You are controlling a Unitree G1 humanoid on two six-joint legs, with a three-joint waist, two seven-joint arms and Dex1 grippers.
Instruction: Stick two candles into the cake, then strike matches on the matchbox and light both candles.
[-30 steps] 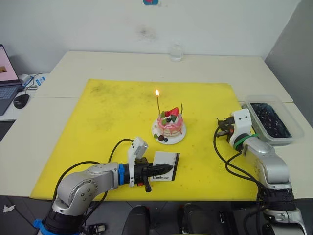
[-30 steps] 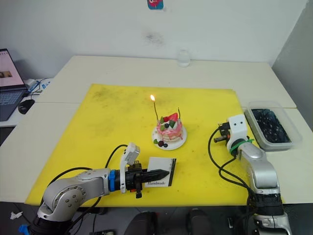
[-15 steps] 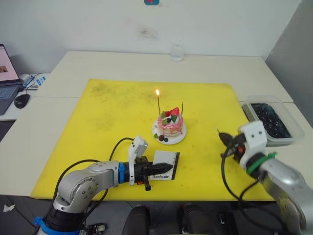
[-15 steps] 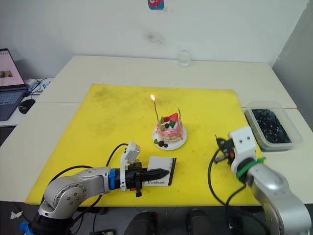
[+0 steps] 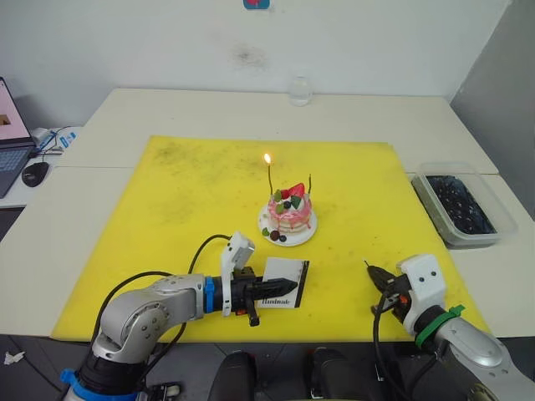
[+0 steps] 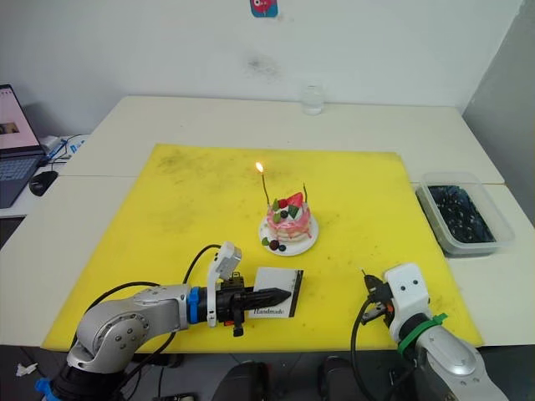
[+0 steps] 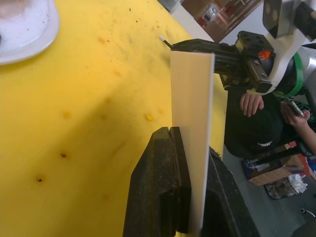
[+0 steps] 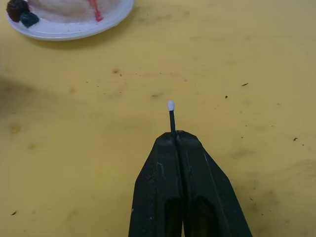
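Matchbox: flat white "Handmade" matchbox, pinched on edge by left gripper near mat's front edge, probably presenting its strip.
Match: thin dark white-tipped match, clamped in right gripper for striking.
Cake: small pink cake mid-mat; one candle lit.

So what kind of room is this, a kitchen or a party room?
More likely an office or lab set up for a trial. Plain pale tables stand against a bare wall, a laptop and mouse sit off to one side, and the cake rests on a yellow mat.
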